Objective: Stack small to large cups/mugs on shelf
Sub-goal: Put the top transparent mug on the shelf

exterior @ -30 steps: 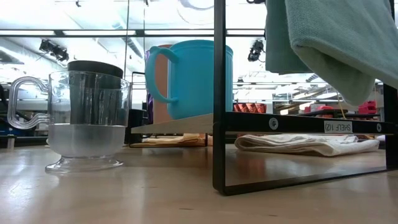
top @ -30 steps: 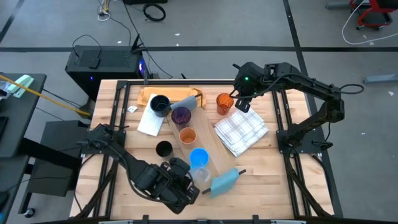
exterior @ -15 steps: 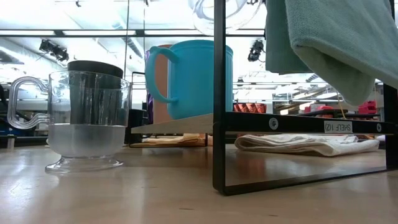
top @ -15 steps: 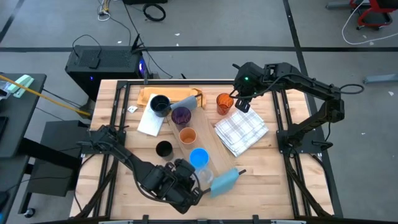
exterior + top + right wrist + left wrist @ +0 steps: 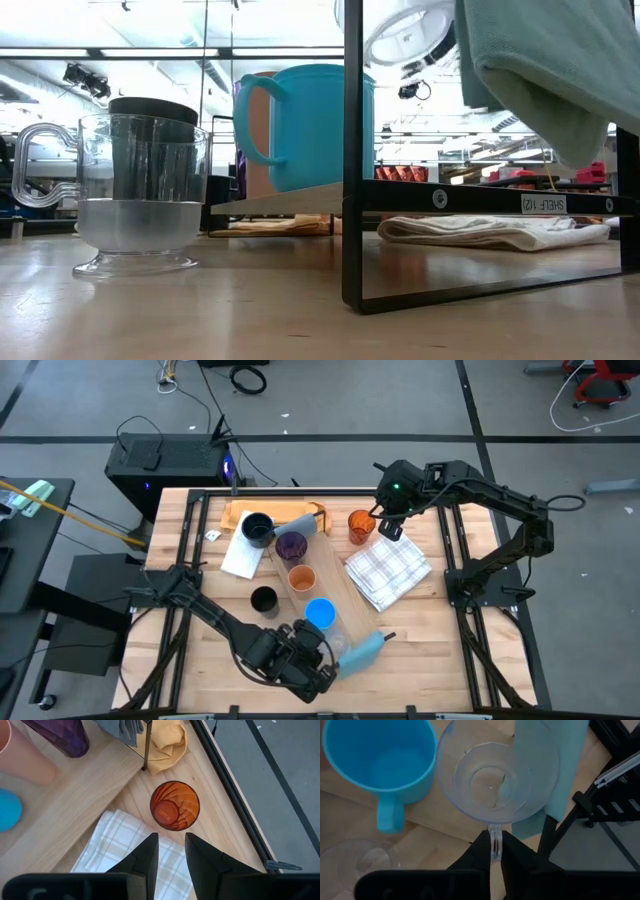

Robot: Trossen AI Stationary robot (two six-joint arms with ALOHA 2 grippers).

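We are carrying the clear glass (image 5: 492, 782) by its handle, left pincer (image 5: 492, 851) clamped on it, still beside the blue mug (image 5: 320, 613). Both look empty (another glass sits on the surface). Right pincer (image 5: 167, 851), apart, is hovering near the orange cup (image 5: 174, 805).

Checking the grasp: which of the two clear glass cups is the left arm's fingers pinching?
The clear glass cup next to the blue mug, pinched by its handle in the left gripper. The other clear cup stands alone on the table.
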